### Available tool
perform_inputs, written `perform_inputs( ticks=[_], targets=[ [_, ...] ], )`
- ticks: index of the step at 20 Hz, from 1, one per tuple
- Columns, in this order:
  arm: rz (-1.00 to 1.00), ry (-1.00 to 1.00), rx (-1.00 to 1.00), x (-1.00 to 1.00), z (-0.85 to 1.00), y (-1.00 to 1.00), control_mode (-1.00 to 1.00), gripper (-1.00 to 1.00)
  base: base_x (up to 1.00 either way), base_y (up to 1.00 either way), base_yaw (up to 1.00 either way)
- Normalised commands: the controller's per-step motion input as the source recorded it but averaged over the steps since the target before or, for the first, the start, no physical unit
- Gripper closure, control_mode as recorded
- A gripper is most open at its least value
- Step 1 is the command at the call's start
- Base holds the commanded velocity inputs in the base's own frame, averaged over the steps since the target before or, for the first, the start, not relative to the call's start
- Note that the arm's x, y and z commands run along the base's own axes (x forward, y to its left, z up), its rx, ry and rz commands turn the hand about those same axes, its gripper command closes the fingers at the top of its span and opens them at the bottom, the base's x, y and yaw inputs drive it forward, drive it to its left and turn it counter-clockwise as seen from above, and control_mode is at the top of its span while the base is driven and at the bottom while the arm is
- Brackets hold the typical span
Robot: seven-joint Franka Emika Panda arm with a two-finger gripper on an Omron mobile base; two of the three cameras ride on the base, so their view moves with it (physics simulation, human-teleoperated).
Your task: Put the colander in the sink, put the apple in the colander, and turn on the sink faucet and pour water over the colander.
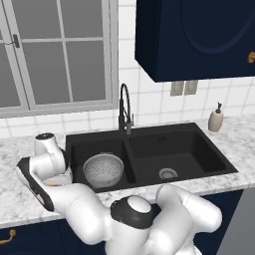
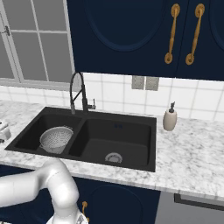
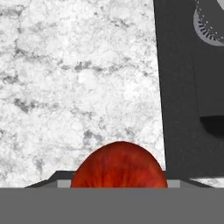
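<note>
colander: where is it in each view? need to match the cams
Left base view: colander sits in the left basin of the sink, left of center.
Right base view: colander in the left basin, at the picture's left.
Hand view: a slice of its holed rim at the top right corner.
Shared landmark for the base views: the faucet behind the sink.

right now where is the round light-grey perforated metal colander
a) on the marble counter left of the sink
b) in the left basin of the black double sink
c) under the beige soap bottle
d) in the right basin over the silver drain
b: the colander sits in the left basin of the sink; the right basin holds no colander.
</note>
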Motion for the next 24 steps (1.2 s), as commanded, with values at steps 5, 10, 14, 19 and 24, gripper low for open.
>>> perform_inputs(
  ticks=[5, 10, 14, 19, 24],
  targets=[
    [0.00, 0.00, -0.05, 0.31, 0.30, -0.70, -1.00, 1.00, 0.00, 0.00, 0.00],
    [0.00, 0.00, -0.17, 0.39, 0.07, -0.72, -1.00, 1.00, 0.00, 0.00, 0.00],
    [0.00, 0.00, -0.24, 0.50, 0.00, -0.72, -1.00, 1.00, 0.00, 0.00, 0.00],
    [0.00, 0.07, -0.24, 0.59, -0.04, -0.72, -1.00, 1.00, 0.00, 0.00, 0.00],
    [0.01, 0.16, -0.09, 0.57, -0.27, -0.50, -1.00, 1.00, 0.00, 0.00, 0.00]
  ],
)
